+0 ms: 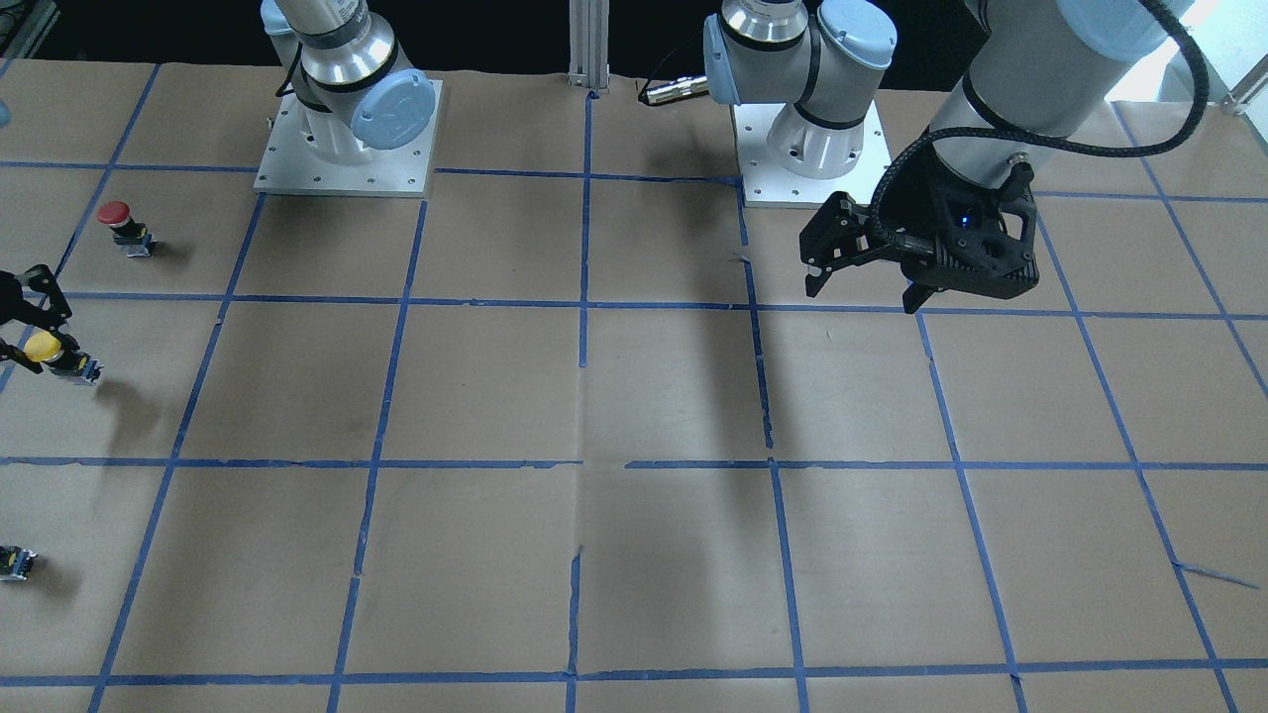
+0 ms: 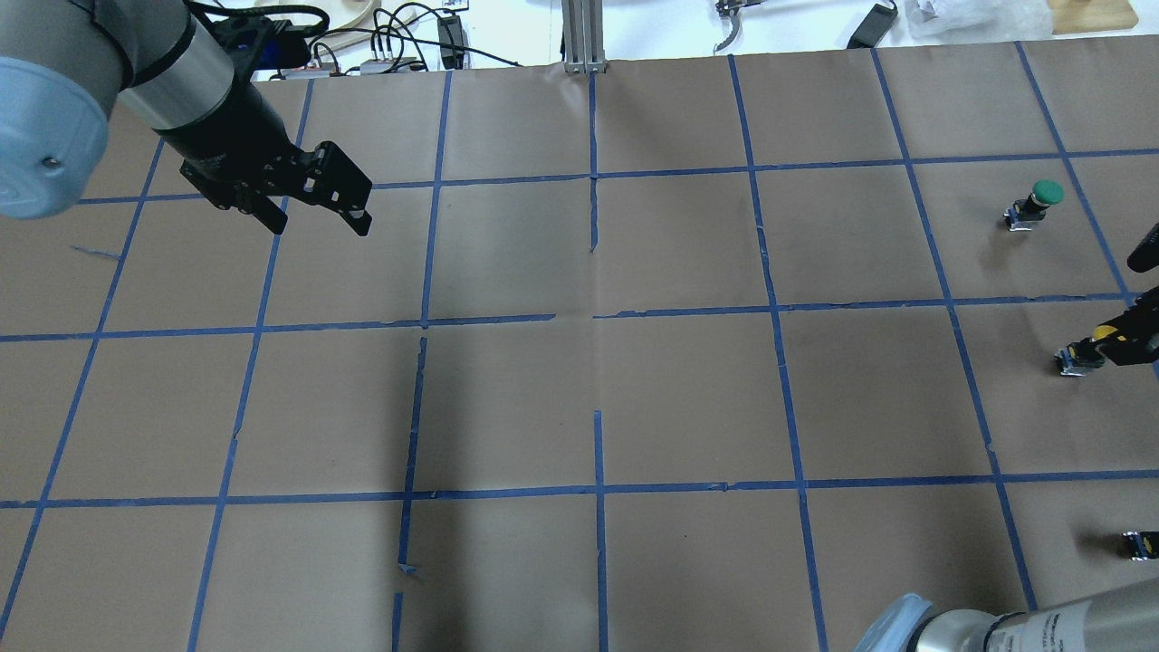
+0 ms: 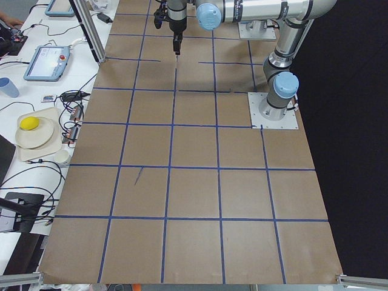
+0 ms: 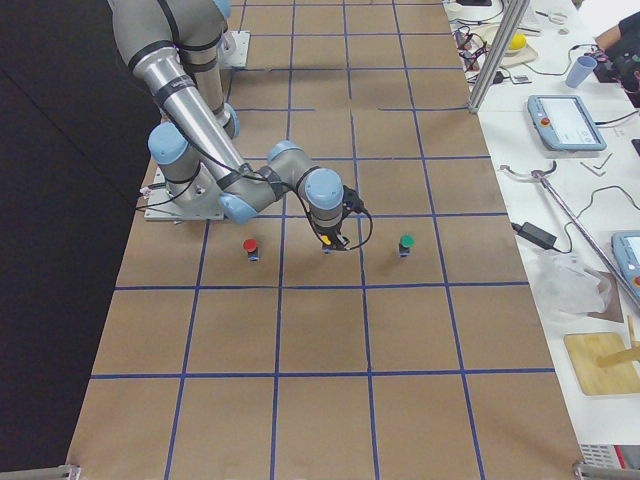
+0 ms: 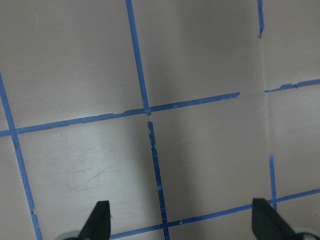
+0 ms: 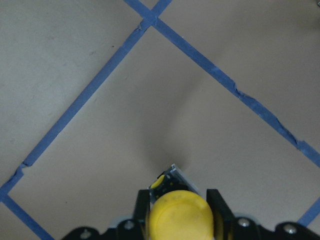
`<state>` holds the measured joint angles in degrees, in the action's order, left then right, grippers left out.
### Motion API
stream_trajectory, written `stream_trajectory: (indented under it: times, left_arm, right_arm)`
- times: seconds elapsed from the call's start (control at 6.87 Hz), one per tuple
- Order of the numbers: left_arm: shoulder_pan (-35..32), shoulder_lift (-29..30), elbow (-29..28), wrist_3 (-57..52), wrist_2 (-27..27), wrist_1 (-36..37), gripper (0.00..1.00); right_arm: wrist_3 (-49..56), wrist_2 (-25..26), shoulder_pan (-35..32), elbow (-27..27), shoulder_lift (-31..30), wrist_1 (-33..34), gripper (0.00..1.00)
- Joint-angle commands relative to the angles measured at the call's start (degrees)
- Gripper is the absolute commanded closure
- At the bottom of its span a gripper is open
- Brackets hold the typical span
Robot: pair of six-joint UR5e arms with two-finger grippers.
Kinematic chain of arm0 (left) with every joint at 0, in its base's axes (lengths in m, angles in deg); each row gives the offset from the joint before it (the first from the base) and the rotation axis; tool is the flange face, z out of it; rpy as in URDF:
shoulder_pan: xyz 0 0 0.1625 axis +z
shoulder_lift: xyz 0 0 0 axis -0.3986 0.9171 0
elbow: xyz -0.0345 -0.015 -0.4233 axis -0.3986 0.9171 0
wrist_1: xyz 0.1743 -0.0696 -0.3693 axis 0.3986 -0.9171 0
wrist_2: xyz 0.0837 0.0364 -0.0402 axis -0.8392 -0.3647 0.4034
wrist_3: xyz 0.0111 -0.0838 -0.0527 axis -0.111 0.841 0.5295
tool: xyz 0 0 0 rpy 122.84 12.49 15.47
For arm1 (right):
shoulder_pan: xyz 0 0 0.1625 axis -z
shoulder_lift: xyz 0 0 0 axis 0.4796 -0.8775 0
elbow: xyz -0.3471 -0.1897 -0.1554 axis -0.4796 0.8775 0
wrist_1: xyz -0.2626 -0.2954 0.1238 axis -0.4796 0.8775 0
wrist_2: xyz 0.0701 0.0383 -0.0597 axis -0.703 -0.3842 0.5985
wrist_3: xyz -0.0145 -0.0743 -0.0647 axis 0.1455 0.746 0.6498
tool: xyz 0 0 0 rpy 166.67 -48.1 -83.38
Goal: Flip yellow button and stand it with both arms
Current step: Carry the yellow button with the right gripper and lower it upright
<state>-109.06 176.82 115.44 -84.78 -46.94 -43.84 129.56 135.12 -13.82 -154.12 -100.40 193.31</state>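
Note:
The yellow button (image 1: 45, 347) is on my right side. It has a round yellow cap on a short black-and-grey body. My right gripper (image 1: 38, 332) is shut on its cap. In the right wrist view the two fingers clamp the cap (image 6: 179, 217) from both sides, and the body points away and down toward the paper. I cannot tell whether the base touches the table. The button also shows in the overhead view (image 2: 1103, 333). My left gripper (image 1: 862, 287) is open and empty, hovering above the table far from the button. It also shows in the overhead view (image 2: 317, 222).
A red-capped button (image 1: 117, 220) stands upright near the yellow one. A green-capped button (image 2: 1041, 195) stands on its other side. The two arm bases (image 1: 347, 149) (image 1: 812, 149) stand at the robot's side.

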Motion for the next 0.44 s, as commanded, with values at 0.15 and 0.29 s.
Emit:
stream_trajectory:
  times: [0.15, 0.29]
  left_arm:
    - [-0.2, 0.1, -1.6, 2.5, -0.1, -0.1, 0.00]
    - [-0.3, 0.2, -1.6, 3.3, -0.1, -0.1, 0.00]
  right_arm:
    - [2.1, 0.0, 0.0, -0.1, 0.5, 0.3, 0.76]
    - [2.4, 0.1, 0.0, 0.1, 1.4, 0.8, 0.76]
